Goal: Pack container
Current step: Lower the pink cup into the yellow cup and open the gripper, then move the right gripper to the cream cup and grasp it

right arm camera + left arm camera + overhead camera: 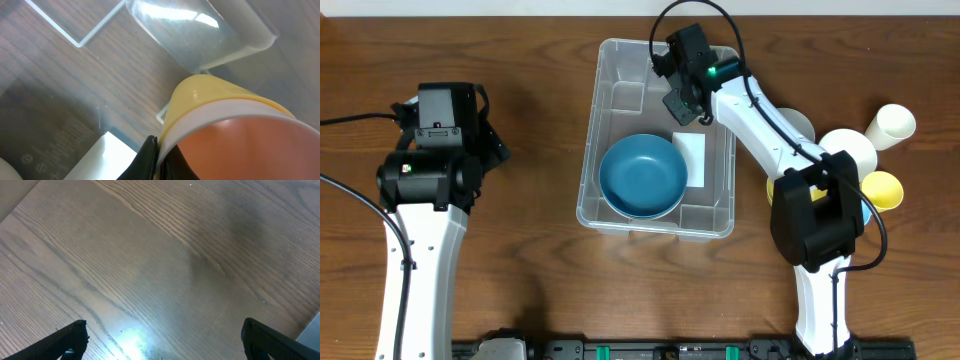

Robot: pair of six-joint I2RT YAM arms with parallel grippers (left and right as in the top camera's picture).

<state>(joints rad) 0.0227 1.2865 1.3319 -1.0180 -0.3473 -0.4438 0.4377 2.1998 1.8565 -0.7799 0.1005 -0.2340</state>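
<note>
Reaching across the container (592, 150), which is sitting in the middle of the table (520, 60) a little toward its far edge, the right fingers (682, 102) are hanging over the bin's far right corner. They are clamping a yellow cup (215, 100) with a pink cup nested inside it. In the wrist view one dark finger is pressing against the cup's wall, while the other is showing inside the cup. A blue bowl (642, 176) is already lying in the near half of the bin, with a white label (692, 155) showing just beside it on the side toward the right edge. The left fingers (165, 340) are standing wide apart and gripping nothing over bare wood near the left edge. More cups and bowls are waiting by the right edge, among them a white cup (892, 124) and a yellow bowl (880, 188).

Judging from this, the step in hand is setting the cup down in the free far part of the bin. Doing it well is likely calling for lowering the cup upright, keeping it clear of the bin's wall and the bowl's rim. Its base should be resting on the floor before the fingers are letting go, and the arm should be lifting straight up so nothing is tipping it over.
</note>
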